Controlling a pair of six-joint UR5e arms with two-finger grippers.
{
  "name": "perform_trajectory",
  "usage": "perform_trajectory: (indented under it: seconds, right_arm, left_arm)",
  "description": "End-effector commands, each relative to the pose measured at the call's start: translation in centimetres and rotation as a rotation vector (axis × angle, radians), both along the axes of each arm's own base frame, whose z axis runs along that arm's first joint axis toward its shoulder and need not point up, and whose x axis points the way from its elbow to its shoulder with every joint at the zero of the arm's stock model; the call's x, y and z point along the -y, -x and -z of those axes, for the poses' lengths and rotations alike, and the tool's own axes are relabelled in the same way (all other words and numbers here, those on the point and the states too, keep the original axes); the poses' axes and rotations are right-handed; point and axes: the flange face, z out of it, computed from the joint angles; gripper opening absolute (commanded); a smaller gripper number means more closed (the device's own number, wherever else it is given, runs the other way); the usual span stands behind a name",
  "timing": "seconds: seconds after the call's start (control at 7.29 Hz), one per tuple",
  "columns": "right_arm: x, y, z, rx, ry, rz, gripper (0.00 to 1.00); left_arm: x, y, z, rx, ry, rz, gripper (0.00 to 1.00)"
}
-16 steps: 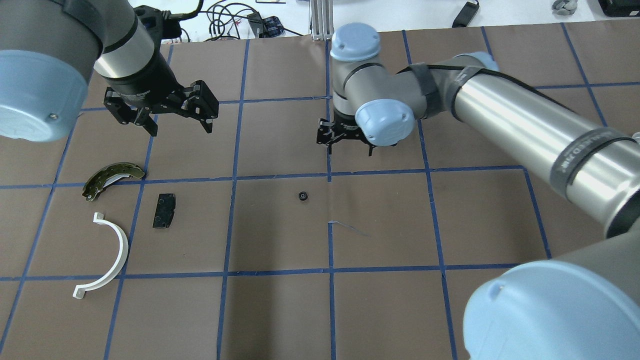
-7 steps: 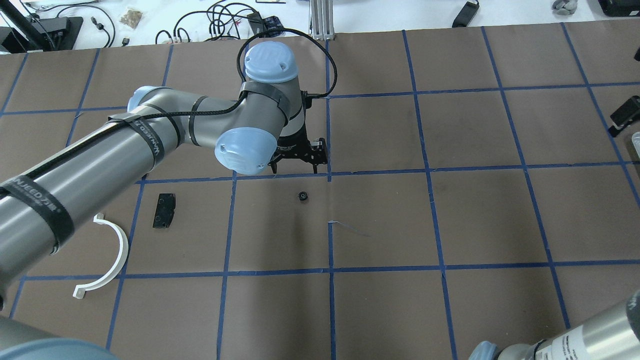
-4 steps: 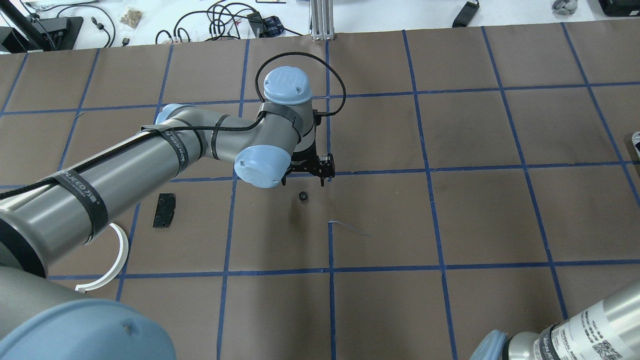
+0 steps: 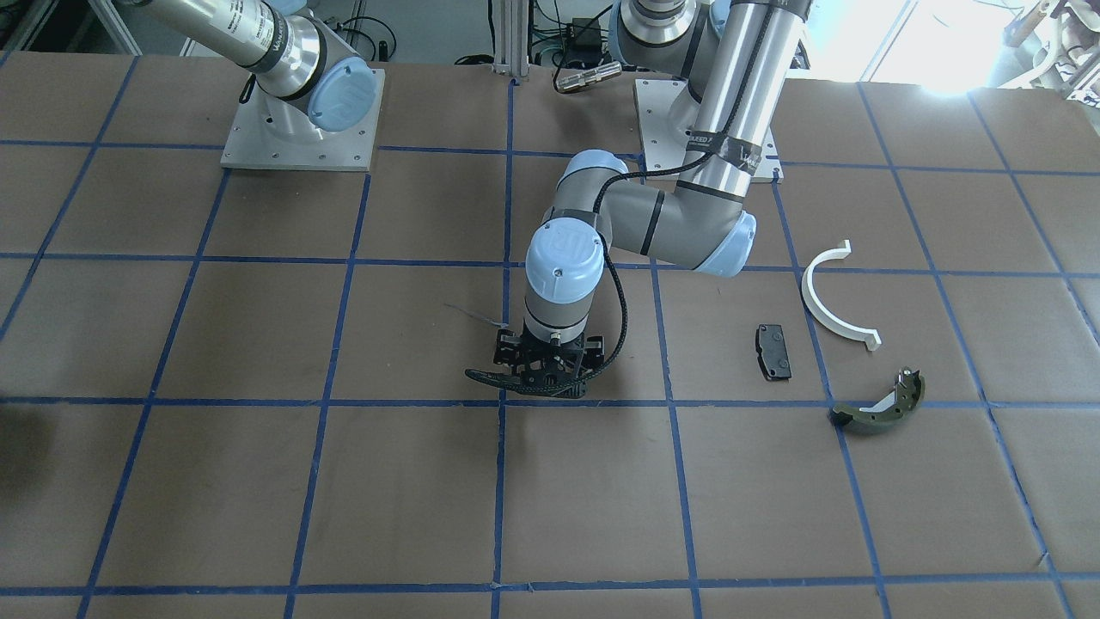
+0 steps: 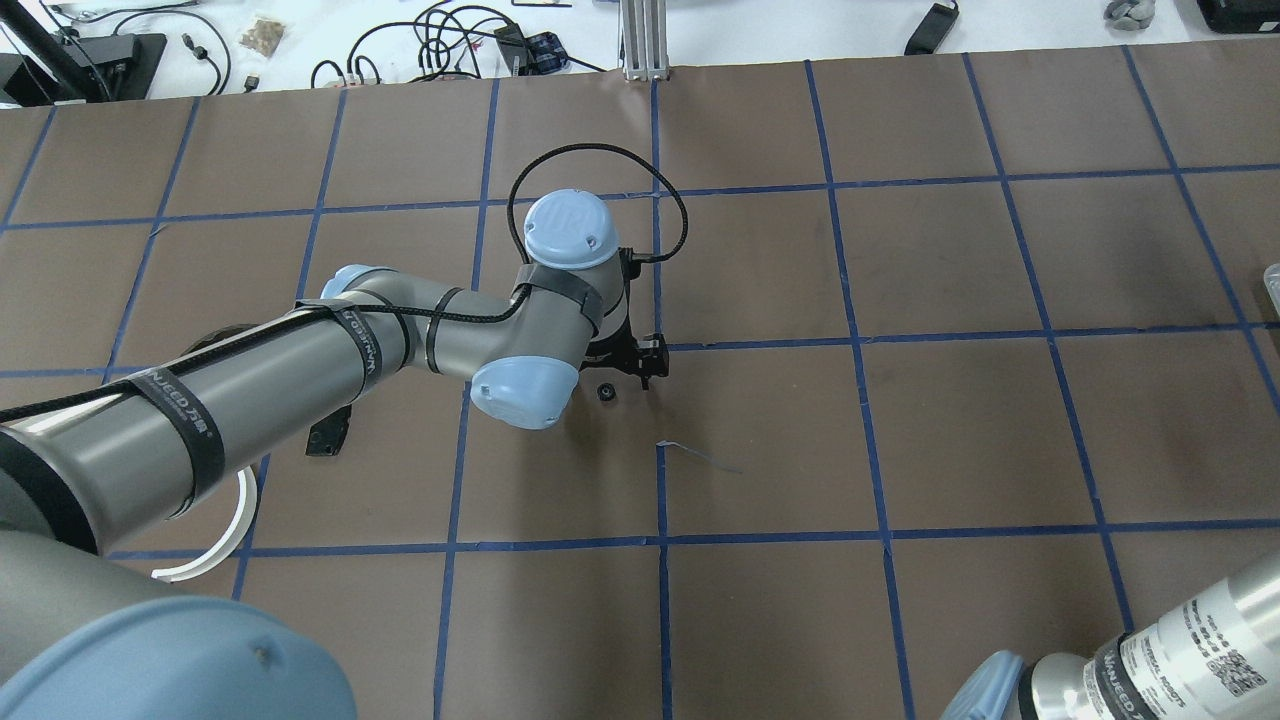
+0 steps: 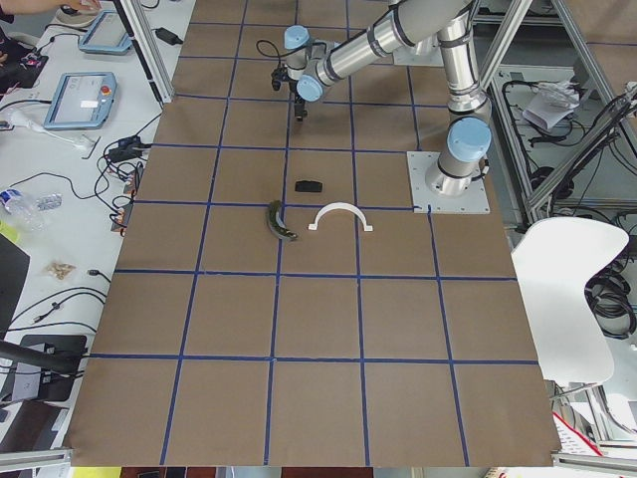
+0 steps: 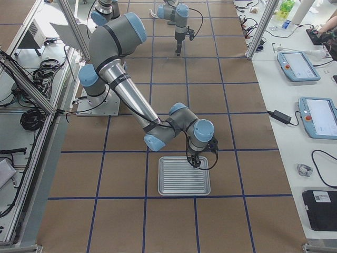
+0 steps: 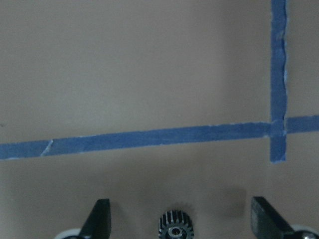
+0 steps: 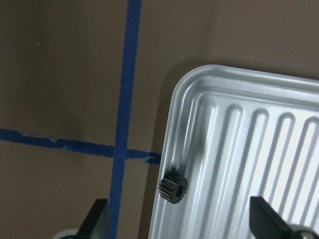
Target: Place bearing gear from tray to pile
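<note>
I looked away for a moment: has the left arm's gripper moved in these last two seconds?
Yes. In the overhead view the left gripper has swung right, from far left of the central blue tape crossing to the small black gear beside it.

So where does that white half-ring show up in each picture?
Front-facing: the white half-ring lies right of centre, beside the black pad.
Overhead: half-ring at lower left, partly under the left arm.
Left side: half-ring in the middle, just below the pad.
Right side: I cannot find it.
Wrist views: not in either.
Shared landmark: the black pad.
</note>
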Motion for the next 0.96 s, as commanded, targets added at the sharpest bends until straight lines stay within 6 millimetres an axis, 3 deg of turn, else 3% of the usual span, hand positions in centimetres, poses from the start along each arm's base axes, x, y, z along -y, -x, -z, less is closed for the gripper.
perform_trajectory:
  seconds: [0.0, 0.14, 0.41, 0.69, 0.82]
  right_arm:
    - [-0.1, 0.0, 0.9, 0.018, 0.000, 0.020, 0.86]
    - [-0.1, 0.0, 1.1, 0.020, -0.002, 0.020, 0.73]
    - [-0.1, 0.0, 1.7, 0.027, -0.009, 0.022, 0.70]
    - [-0.1, 0.1, 1.7, 0.024, -0.012, 0.017, 0.61]
    - [-0.1, 0.0, 1.5, 0.021, -0.011, 0.016, 0.55]
  left_arm:
    - [-0.2, -0.1, -0.7, 0.002, 0.013, 0.000, 0.87]
    - [-0.5, 0.0, -1.2, -0.001, 0.009, 0.003, 0.79]
    - [-1.4, 0.1, -0.5, 0.002, -0.011, 0.006, 0.55]
    - [-1.3, 0.1, -0.6, 0.000, -0.009, 0.005, 0.24]
    - [-1.3, 0.1, -0.6, -0.003, -0.010, 0.005, 0.00]
